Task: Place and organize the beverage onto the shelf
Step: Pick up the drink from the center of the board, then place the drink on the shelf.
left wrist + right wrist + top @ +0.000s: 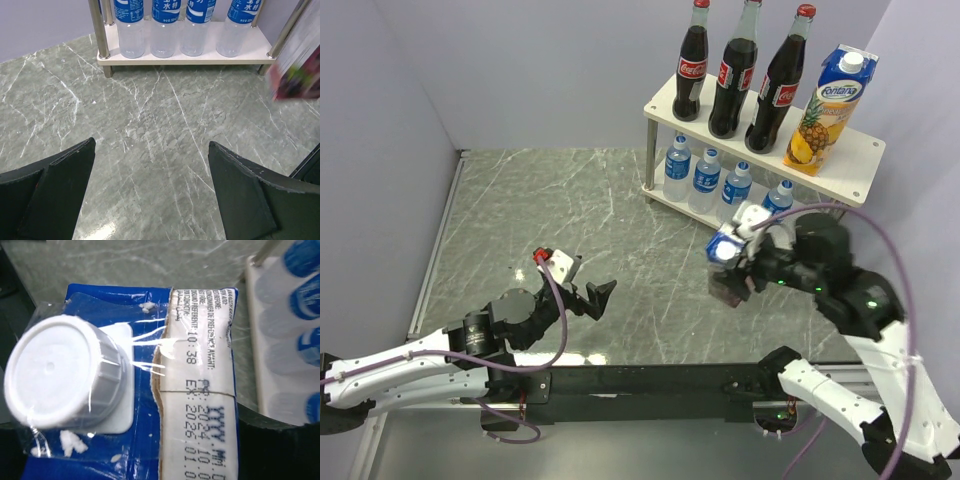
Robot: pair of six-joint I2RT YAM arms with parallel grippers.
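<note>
On the upper board of the shelf (865, 160): three cola bottles (734, 75) stood in a row at the left, with one juice carton (830, 110) just beside them at the right. I counted this tier as nearly filled.
Lower board: four water bottles (707, 178) stood upright side by side between the legs. I judged this tier finished.
Second juice carton (724, 247): it was off the shelf, over the table (570, 200) just in front of the lower board's right half, white cap uppermost. It was the only drink I could see that was not yet shelved. Its base hung clear of the table.
Right gripper (735, 268): it sat at the top of the second juice carton, and the wrist view showed a dark jaw at each side of the carton. The jaws were gripping it.
Left gripper (588, 285): its jaws stood wide apart and held nothing. It was high over the table, well apart from the shelf and facing the water bottles.
Progress: by my count, eight of nine drinks were in place.
Remaining: I judged that the second juice carton needed a lift above the upper board and an upright landing beside its twin. The bare stretch at the board's right end looked narrow, so I expected a tight fit there.
</note>
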